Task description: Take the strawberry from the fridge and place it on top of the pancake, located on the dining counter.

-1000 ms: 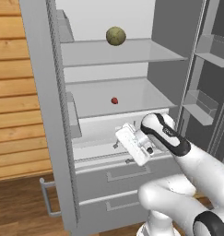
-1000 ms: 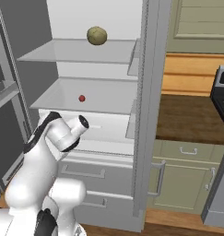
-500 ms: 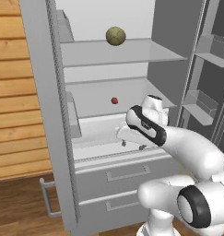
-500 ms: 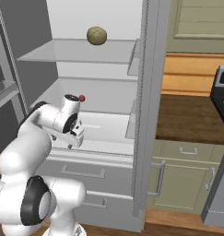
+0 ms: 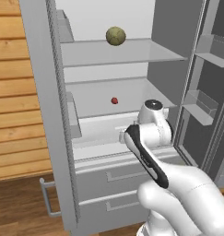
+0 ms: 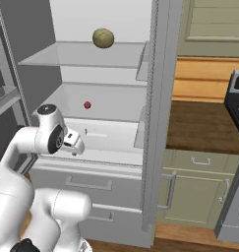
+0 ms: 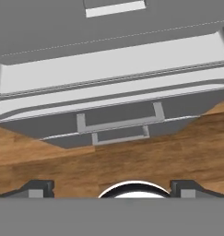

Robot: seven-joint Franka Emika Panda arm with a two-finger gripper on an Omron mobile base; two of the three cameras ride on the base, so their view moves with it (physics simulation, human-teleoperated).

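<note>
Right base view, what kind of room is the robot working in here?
Most likely a home kitchen. An open fridge with white shelves stands in front of the arm, green cabinets under a brown wooden counter sit to its right, and a stove's edge shows beyond.

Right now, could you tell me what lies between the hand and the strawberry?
The middle shelf's front edge in the right base view: hand below, strawberry on top.

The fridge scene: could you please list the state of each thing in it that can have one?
Fridge: doors open.
Strawberry: resting on the middle shelf, untouched.
Olive ball: sitting on the upper shelf.
Drawers: both shut.
Gripper: open, empty, pointing down at the drawers and floor.
Green cabinet: doors shut.
</note>
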